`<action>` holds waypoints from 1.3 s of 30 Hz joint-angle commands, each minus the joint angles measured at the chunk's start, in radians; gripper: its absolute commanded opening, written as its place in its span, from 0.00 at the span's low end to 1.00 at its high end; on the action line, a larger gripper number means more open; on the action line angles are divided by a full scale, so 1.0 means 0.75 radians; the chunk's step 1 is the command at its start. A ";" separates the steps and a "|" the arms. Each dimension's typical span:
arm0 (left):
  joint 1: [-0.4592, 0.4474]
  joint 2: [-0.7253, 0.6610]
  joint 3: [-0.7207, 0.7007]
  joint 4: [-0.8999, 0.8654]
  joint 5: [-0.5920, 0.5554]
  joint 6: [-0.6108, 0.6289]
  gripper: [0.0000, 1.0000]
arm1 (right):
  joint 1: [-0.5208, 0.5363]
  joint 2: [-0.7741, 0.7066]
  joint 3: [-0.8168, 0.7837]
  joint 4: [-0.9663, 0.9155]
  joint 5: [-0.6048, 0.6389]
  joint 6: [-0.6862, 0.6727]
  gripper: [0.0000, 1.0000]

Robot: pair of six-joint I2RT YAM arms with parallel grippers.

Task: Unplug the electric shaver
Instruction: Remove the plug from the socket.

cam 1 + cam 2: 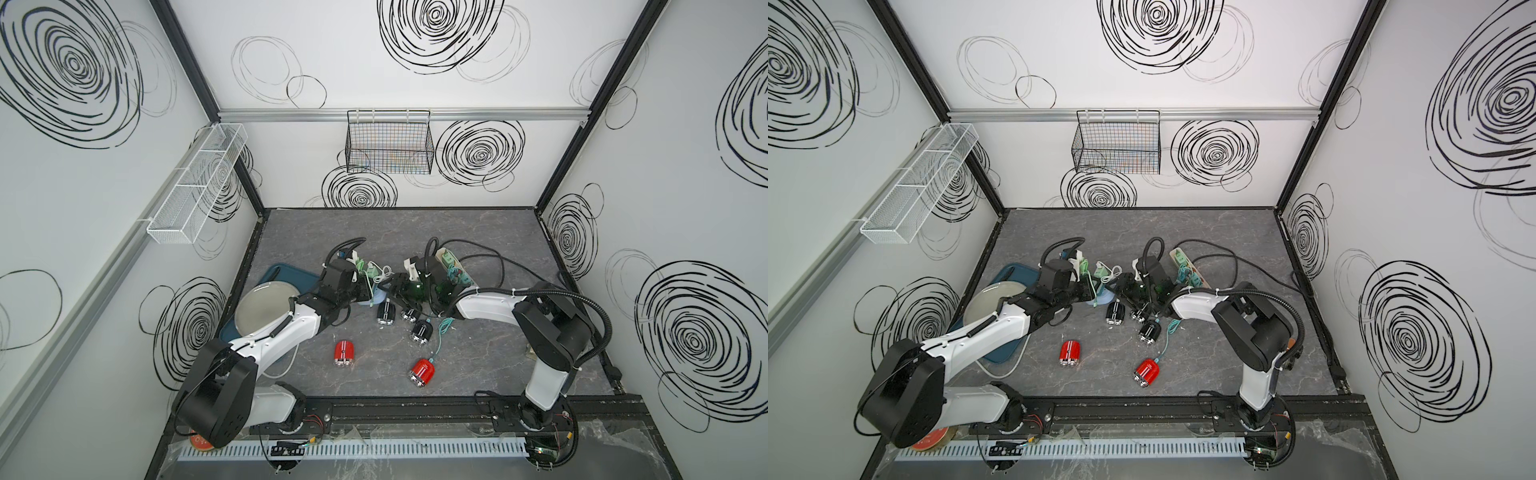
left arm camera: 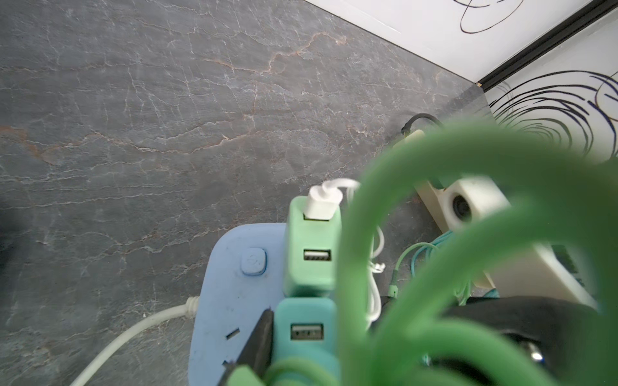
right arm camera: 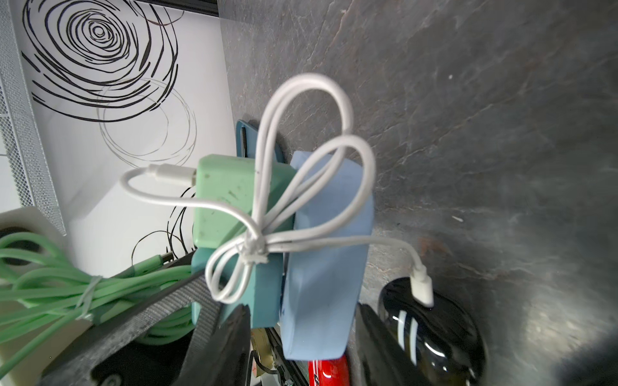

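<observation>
**Shaver corded, both claws at the strip**

Nearest me, a red shaver [image 1: 344, 353] lies with a teal cable plugged into it. Past it, the black shaver [image 3: 444, 334] sits just beside the blue power strip [image 3: 327, 267], with the white cable [image 3: 314, 77] plugged into its end. The right gripper [image 3: 302, 320] straddles that strip, jaws about half apart; I cannot tell if they press. The left gripper [image 1: 366, 291] is clamped tight on the teal adapter [image 2: 301, 310].
</observation>
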 commanded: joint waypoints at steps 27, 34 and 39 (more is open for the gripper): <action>0.088 -0.136 0.011 0.134 0.141 -0.059 0.20 | 0.020 0.044 -0.069 0.143 0.155 0.131 0.29; 0.037 -0.133 0.064 -0.047 0.004 0.072 0.20 | 0.020 0.018 -0.050 0.059 0.208 0.081 0.28; -0.025 -0.165 0.060 -0.114 -0.047 0.122 0.20 | 0.015 0.046 -0.026 0.078 0.192 0.074 0.29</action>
